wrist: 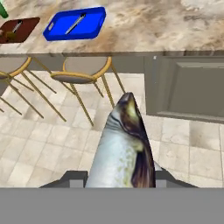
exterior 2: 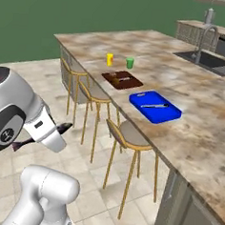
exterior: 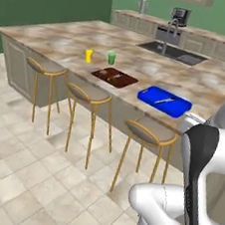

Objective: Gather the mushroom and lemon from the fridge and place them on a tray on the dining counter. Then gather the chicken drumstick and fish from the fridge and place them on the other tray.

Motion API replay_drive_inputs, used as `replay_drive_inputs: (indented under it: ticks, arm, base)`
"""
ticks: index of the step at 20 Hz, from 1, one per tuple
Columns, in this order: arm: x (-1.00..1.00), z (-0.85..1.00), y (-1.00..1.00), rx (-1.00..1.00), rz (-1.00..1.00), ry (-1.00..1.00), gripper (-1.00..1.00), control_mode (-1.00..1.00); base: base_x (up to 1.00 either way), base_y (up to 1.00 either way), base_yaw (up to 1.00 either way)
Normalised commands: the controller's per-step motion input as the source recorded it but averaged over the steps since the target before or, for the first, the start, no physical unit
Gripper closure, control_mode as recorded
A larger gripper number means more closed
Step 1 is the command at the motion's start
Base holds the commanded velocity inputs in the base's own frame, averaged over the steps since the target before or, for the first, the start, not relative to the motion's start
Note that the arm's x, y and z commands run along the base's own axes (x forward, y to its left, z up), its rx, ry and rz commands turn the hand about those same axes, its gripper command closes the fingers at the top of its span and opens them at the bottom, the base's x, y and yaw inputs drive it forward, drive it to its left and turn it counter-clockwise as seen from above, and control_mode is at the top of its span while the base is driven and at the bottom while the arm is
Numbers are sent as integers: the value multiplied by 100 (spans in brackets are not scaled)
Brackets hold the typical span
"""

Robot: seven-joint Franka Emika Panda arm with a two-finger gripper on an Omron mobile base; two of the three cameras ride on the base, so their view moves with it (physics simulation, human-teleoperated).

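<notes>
The fish [wrist: 124,148] is clamped between the jaws of the gripper [wrist: 120,177] and juts forward from them, its pointed head aimed toward the table [wrist: 175,30]. It is held over the tiled floor [wrist: 43,144], well short of the table edge. Its body is smooth and pale grey-white, with a dark brown back and fin along one side. In the right base view its dark tail [exterior 2: 63,127] is seen poking out beside the white arm.

The table top is a glossy marbled stone in tan and grey. On it a blue tray [exterior: 164,101] of plastic look, rectangular with raised rim and handle slots, carries one thin silvery item; what that is cannot be told. Left of it lies a flat brown tray [exterior: 114,77] with small items too blurred to name. Beyond it stand a yellow cup [exterior: 89,55] and a green cup [exterior: 111,58]. Three stools [exterior: 149,134] with round padded seats and thin golden legs are lined along the near edge, between the fish and the trays.
</notes>
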Motion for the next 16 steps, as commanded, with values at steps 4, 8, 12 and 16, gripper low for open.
replay_drive_inputs:
  ticks: [4, 8, 12, 16]
  arm:
    - [0, 0, 0, 0, 0, 0, 100, 100]
    - [0, 0, 0, 0, 0, 0, 100, 100]
    - [0, 0, 0, 0, 0, 0, 100, 100]
    - [0, 0, 0, 0, 0, 0, 100, 100]
  base:
    - [80, 53, -49]
    - [77, 38, -48]
    - [76, 37, -47]
    - [70, 36, -46]
